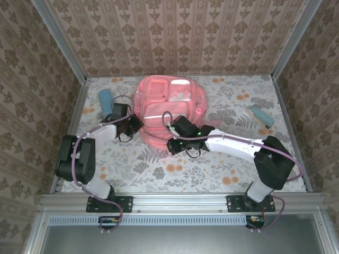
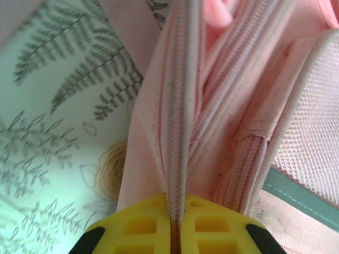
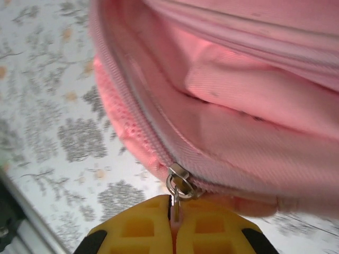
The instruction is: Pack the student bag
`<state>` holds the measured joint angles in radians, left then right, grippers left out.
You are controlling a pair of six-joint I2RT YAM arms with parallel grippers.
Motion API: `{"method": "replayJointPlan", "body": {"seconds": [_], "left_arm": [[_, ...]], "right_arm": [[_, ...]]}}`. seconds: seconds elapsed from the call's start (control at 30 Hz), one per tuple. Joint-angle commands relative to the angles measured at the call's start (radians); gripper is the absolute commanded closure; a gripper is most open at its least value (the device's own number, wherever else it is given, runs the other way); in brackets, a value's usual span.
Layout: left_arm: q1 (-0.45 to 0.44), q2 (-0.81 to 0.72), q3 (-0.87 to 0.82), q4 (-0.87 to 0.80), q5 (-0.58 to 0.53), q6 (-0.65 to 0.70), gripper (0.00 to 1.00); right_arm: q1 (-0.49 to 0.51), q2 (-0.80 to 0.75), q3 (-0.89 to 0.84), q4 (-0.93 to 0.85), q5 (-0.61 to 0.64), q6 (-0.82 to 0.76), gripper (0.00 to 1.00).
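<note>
Left gripper (image 2: pixel 176 219) clamps a zipper edge (image 2: pixel 180 106) of the student bag (image 1: pixel 159 100); right gripper (image 3: pixel 174 214) clamps its zip pull (image 3: pixel 178 184)

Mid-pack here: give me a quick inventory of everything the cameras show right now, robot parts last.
student bag: one, pink, centre-back of the table.
zip pull: one, silver metal, on the bag's zip.
blue object: one, light blue, on the table left of the bag, apart from it; too small to name.
teal-and-tan object: one, on the table right of the bag, apart from it.
table: one, pale floral cover.
walls: brown patterned, on three sides.
left gripper: one, yellow fingers, shut on the bag's zip edge.
right gripper: one, yellow fingers, shut on the zip pull.
</note>
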<state>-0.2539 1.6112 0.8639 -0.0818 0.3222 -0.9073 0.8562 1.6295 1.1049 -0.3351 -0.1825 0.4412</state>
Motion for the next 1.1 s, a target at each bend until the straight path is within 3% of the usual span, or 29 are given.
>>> {"method": "replayJointPlan", "body": {"seconds": [0.0, 0.17, 0.3, 0.4, 0.73, 1.07], "left_arm": [[-0.025, 0.044, 0.092, 0.023, 0.064, 0.092, 0.89], [-0.02, 0.035, 0.13, -0.042, 0.032, 0.111, 0.74], [0.003, -0.053, 0.093, -0.091, -0.034, 0.104, 0.6], [0.009, -0.122, 0.046, -0.115, -0.045, 0.079, 0.55], [-0.02, -0.302, -0.143, -0.099, 0.006, -0.063, 0.53], [-0.06, -0.235, -0.134, -0.062, 0.043, -0.063, 0.56]], "right_arm": [[0.04, 0.035, 0.074, 0.096, -0.174, -0.003, 1.0], [0.041, 0.098, 0.124, 0.092, -0.076, 0.024, 1.0], [0.037, 0.144, 0.149, 0.102, -0.063, 0.05, 1.0], [0.037, 0.174, 0.165, 0.108, -0.063, 0.065, 1.0], [0.036, 0.23, 0.203, 0.102, -0.074, 0.07, 1.0], [0.036, 0.242, 0.207, 0.09, -0.092, 0.053, 1.0]]}}
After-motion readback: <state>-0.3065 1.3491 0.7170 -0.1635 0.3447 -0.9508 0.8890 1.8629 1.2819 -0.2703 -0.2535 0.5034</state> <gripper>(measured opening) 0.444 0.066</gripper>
